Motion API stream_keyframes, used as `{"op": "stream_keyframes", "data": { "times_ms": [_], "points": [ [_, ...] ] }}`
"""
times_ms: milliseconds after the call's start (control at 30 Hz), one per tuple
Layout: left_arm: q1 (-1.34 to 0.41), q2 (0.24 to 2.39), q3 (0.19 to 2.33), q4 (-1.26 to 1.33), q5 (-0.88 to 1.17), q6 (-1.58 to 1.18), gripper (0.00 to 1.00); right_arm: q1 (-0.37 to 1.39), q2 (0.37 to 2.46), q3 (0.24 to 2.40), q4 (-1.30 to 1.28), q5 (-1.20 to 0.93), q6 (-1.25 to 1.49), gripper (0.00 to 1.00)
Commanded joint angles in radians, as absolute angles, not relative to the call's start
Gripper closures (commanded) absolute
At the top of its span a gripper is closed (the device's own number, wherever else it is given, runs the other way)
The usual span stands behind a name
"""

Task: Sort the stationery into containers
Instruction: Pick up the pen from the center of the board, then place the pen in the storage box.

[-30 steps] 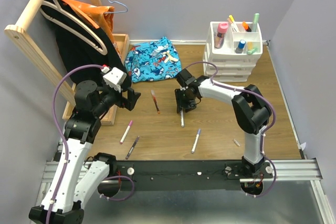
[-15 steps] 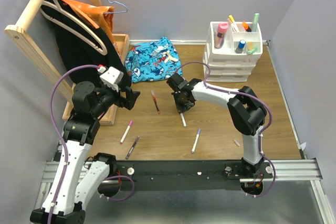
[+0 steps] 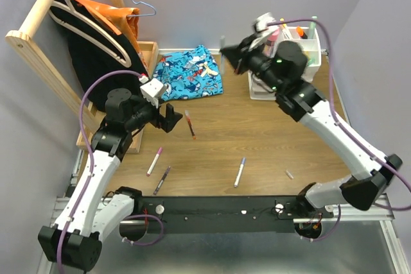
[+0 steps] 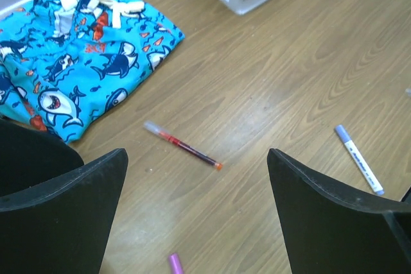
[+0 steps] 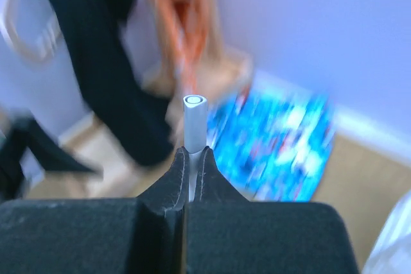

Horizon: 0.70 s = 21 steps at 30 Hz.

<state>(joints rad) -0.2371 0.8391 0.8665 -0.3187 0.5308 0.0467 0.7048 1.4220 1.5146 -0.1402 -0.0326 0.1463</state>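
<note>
- Right tool [image 5: 194, 152]: fingers pressed together on a slim white pen [image 5: 194, 115]. The pen's rounded end sticks out past the fingertips. The background in the wrist view is blurred.
- Right tool, overhead view: raised off the wooden desk [image 3: 270, 139]. A white plastic desk organiser with stacked drawers [image 3: 259, 85] stands just behind it and to its right, partly hidden by the arm. A pale green marker [image 3: 313, 26] and an orange marker [image 3: 300, 31] stand in the open top compartments.
- Left tool [image 3: 174, 119]: fingers wide apart, holding nothing, hovering well above the desk.
- Red-barrelled pen with a clear cap [image 4: 183, 147]: lies on the desk just ahead of the left tool, in line with the gap between its fingers, touching neither.
- White marker with a lilac cap [image 4: 359, 160]: on the desk beyond the left tool's right finger.
- Purple-tipped pen [image 4: 175, 263]: beneath the left tool, only its end in the wrist view.
- Dark slim pen [image 3: 162, 179]: on the desk behind the left tool, near the arm bases.
- Blue shark-print cloth [image 4: 77, 62]: crumpled ahead of the left tool, to its left.
</note>
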Motion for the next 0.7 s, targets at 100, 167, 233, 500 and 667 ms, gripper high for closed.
{"op": "stream_keyframes", "data": {
  "times_ms": [100,167,233,500,667],
  "points": [
    [-0.238,0.954,0.986,-0.302,0.520,0.118,0.01,0.401,1.498,1.601,0.230,-0.008,-0.022,0.99],
    [-0.238,0.985,1.018,-0.304,0.518,0.126,0.01,0.300,1.558,1.656,0.213,-0.052,-0.012,0.99],
    [-0.238,1.005,1.025,-0.293,0.514,0.135,0.01,0.244,1.606,1.712,0.215,-0.078,-0.005,1.00],
    [-0.244,1.055,1.031,-0.247,0.515,0.110,0.01,0.071,1.795,1.946,0.077,-0.080,0.044,1.00],
    [-0.247,1.088,1.022,-0.198,0.508,0.094,0.01,0.045,1.871,2.006,0.005,-0.113,-0.040,0.99]
  ]
}}
